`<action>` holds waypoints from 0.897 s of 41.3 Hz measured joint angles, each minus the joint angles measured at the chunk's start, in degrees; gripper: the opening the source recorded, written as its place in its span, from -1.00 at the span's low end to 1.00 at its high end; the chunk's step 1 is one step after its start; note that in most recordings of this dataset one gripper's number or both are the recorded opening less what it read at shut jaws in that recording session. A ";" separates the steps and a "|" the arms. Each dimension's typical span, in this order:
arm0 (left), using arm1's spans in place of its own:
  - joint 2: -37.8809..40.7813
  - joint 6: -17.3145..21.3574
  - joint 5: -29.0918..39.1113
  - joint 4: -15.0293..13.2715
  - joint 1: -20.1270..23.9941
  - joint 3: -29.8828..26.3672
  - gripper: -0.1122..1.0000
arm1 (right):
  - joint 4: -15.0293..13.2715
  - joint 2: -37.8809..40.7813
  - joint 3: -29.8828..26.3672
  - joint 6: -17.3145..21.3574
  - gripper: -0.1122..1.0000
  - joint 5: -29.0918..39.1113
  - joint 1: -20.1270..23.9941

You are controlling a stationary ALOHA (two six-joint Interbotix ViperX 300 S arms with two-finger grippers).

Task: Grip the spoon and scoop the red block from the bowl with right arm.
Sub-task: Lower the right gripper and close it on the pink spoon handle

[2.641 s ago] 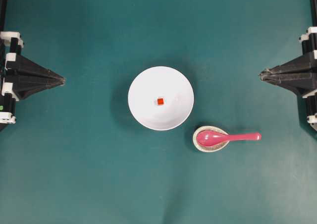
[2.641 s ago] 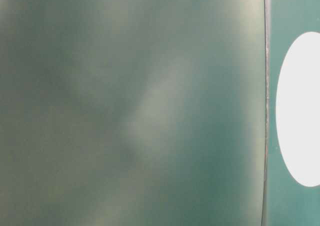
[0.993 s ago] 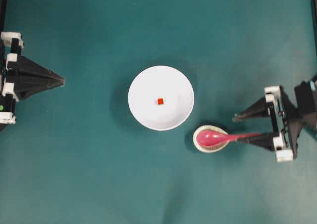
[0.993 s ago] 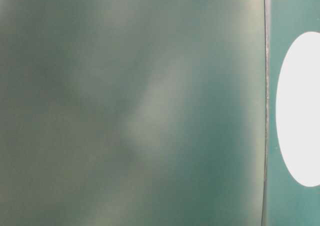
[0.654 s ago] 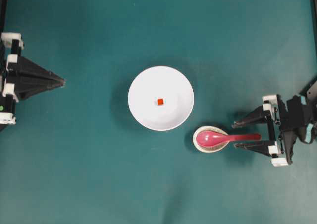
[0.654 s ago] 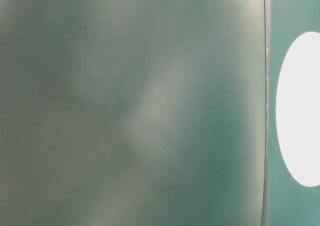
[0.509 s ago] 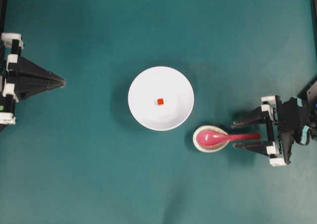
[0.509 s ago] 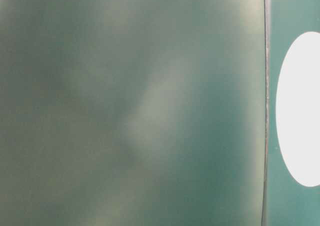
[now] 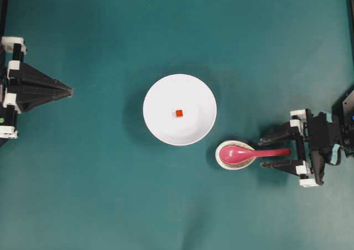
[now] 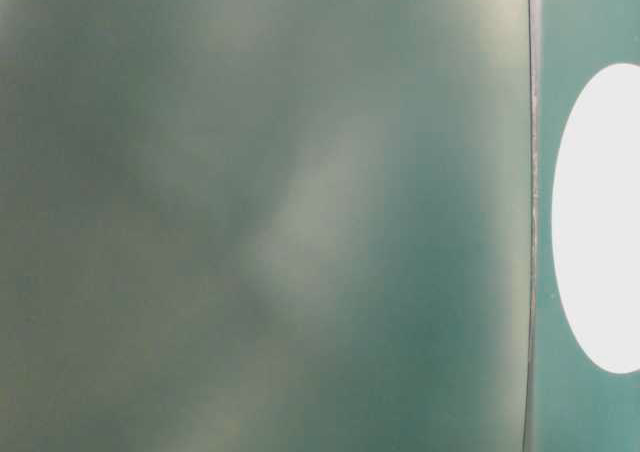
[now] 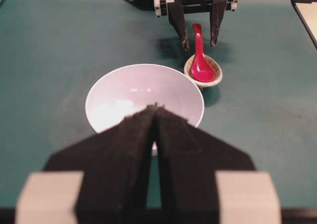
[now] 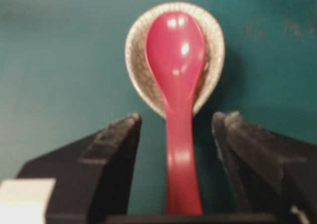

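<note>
Seen from the right wrist, the right gripper (image 12: 174, 122) has its two black fingers (image 12: 116, 140) wide apart, one on each side of the pink-red spoon (image 12: 177, 85). A gap shows on both sides of the handle, so nothing is held. The scoop lies in a small speckled dish (image 12: 136, 50). No words or labels can be read anywhere. From above, the dish (image 9: 222, 162) sits just beside the big white bowl (image 9: 160, 89), and the tiny red block (image 9: 178, 113) rests in the middle of the bowl. The green table (image 9: 110, 206) has lots of open room all around. The left gripper (image 9: 70, 89) waits far off at the left edge, its fingers pressed together. The left wrist view does not show the block. The table-level view is mostly a green blur.
</note>
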 measured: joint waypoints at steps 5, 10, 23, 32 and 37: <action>-0.09 0.09 0.09 -0.09 0.09 0.00 -0.79 | -0.09 0.00 0.00 -0.09 0.33 0.62 0.00; -0.09 0.18 0.09 -0.09 0.00 0.09 -0.79 | 0.00 0.00 0.00 -0.09 0.33 0.70 0.00; 0.00 0.18 0.09 0.00 0.00 0.00 -0.79 | -0.09 0.00 0.00 -0.62 0.17 1.67 0.00; 0.00 0.09 0.09 0.00 0.09 0.00 -0.79 | 0.00 0.00 0.09 -0.62 0.14 1.76 0.00; -0.09 0.09 0.09 -0.09 0.09 0.00 -0.79 | -0.09 0.00 0.09 -0.62 0.14 1.76 0.09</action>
